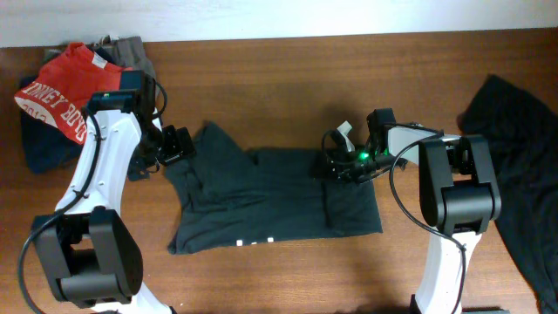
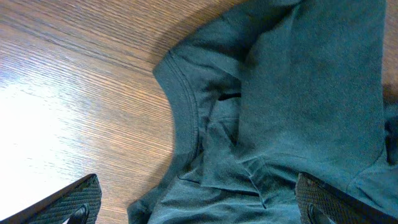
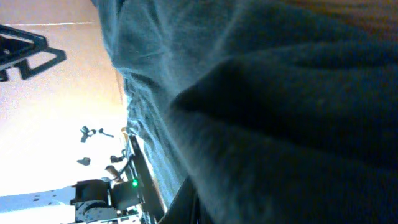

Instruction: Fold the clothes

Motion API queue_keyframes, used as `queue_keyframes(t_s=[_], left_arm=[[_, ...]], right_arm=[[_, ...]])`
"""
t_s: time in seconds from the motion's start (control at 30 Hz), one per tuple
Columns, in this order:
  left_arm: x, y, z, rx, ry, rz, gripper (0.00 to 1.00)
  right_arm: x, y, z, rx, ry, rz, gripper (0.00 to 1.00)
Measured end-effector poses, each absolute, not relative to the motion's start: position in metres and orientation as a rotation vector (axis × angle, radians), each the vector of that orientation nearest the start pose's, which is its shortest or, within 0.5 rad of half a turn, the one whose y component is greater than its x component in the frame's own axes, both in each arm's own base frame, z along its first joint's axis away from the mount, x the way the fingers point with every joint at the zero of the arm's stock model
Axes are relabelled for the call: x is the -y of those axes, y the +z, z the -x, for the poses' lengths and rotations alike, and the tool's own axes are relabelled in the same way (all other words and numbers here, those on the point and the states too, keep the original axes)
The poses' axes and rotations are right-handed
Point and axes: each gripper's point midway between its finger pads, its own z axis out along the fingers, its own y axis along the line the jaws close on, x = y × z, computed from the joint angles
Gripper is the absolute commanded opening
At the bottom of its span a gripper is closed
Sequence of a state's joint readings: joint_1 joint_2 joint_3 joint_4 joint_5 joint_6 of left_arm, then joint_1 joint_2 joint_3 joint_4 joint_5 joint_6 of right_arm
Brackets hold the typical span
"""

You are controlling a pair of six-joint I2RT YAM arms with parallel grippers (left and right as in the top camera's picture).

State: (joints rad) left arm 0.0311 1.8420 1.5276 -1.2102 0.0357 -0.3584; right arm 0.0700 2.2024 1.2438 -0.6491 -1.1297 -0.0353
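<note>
A black T-shirt (image 1: 261,196) lies across the middle of a wooden table (image 1: 279,78), partly folded, with its right-hand part doubled over in a neat panel and a few white marks showing along its lower edge.

The left gripper (image 1: 179,144) hovers at the shirt's upper left corner with its jaws spread wide and nothing between them. In the left wrist view its two ribbed fingers (image 2: 71,202) stand far apart at the bottom corners of the picture. The shirt's ribbed collar (image 2: 186,118) curves across the bare wood in the gap, and neither finger touches the cloth.

The right gripper (image 1: 336,166) sits low on the shirt's upper right part, at the edge of the doubled panel, with its jaws closed. From its own wrist camera dark cloth (image 3: 280,124) fills about the right two-thirds of the picture in heavy folds and hides the fingers. It cannot be told from this view whether any fabric is pinched between them.

At the table's far left corner a small heap holds a red garment (image 1: 57,96) with white lettering, a grey garment (image 1: 131,52) behind it and a navy garment (image 1: 39,148) below. A loose black garment (image 1: 514,139) lies at the table's right edge, well apart from the shirt.
</note>
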Motion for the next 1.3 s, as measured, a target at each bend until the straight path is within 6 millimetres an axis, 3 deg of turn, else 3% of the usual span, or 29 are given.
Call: queue_keyframes(t_s=[0.13, 0.23, 0.27, 0.33, 0.37, 0.43, 0.57, 0.67, 0.83, 1.03, 1.3], left_arm=[[0.004, 0.104, -0.361, -3.033, -0.150, 0.520, 0.99], [0.007, 0.105, -0.362, -3.031, -0.178, 0.491, 0.99], [0.008, 0.105, -0.363, -3.029, -0.184, 0.479, 0.99], [0.008, 0.105, -0.368, -3.015, -0.195, 0.452, 0.99], [0.008, 0.105, -0.370, -3.006, -0.198, 0.447, 0.99], [0.000, 0.106, -0.372, -2.994, -0.203, 0.467, 0.99], [-0.028, 0.094, -0.365, -2.994, -0.241, 0.521, 0.99], [-0.029, 0.078, -0.361, -2.979, -0.398, 0.487, 0.99], [-0.010, 0.053, -0.343, -2.993, -0.600, 0.431, 0.99], [0.006, 0.015, -0.319, -3.034, -0.722, 0.435, 0.99], [0.014, 0.017, -0.329, -2.932, -0.806, 0.395, 0.99]], right_arm=[[-0.181, 0.021, -0.348, -2.688, 1.723, 0.107, 0.26], [-0.173, 0.038, -0.345, -2.780, 1.587, 0.104, 0.35], [-0.163, 0.056, -0.348, -2.838, 1.424, 0.121, 0.47], [-0.150, 0.082, -0.356, -2.855, 1.223, 0.158, 0.90], [-0.138, 0.105, -0.360, -2.861, 1.062, 0.161, 0.99], [-0.120, 0.147, -0.366, -2.802, 0.844, 0.190, 0.99], [-0.102, 0.174, -0.354, -2.787, 0.675, 0.179, 0.99], [-0.097, 0.167, -0.351, -2.826, 0.631, 0.163, 0.99], [-0.094, 0.157, -0.351, -2.862, 0.606, 0.153, 0.99], [-0.093, 0.155, -0.349, -2.876, 0.602, 0.150, 0.99], [-0.092, 0.154, -0.346, -2.888, 0.599, 0.146, 0.99]])
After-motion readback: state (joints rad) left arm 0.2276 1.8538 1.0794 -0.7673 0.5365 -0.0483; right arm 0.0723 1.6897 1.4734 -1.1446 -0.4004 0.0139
